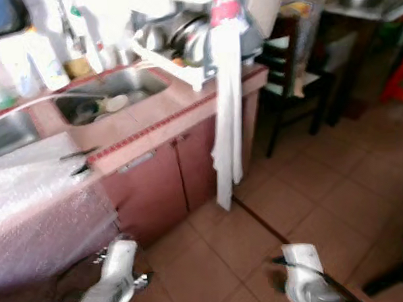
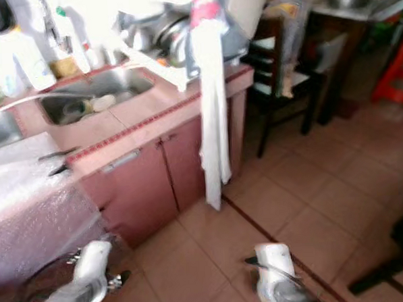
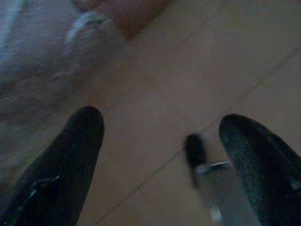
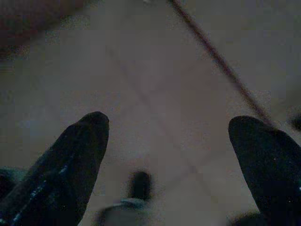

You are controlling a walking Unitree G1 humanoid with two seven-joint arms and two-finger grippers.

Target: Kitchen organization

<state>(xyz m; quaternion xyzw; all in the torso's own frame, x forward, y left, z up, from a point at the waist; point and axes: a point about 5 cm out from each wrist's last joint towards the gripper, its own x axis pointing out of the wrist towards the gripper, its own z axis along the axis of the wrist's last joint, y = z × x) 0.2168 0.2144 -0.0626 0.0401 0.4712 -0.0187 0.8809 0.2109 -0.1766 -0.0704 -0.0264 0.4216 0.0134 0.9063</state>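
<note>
Blurrily, dishes in the sink cannot be told apart.

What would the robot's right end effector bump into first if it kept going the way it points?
Most likely the tiled floor. The right end effector is open, holds nothing and points down at bare tiles, with nothing seen in between, though depth is hard to judge.

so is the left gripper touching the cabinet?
Apart. In the left wrist view the left gripper has open fingers with floor tile and a dark, grey-banded object showing between them; in the left eye view the arm hangs low, short of the cabinet.
</note>
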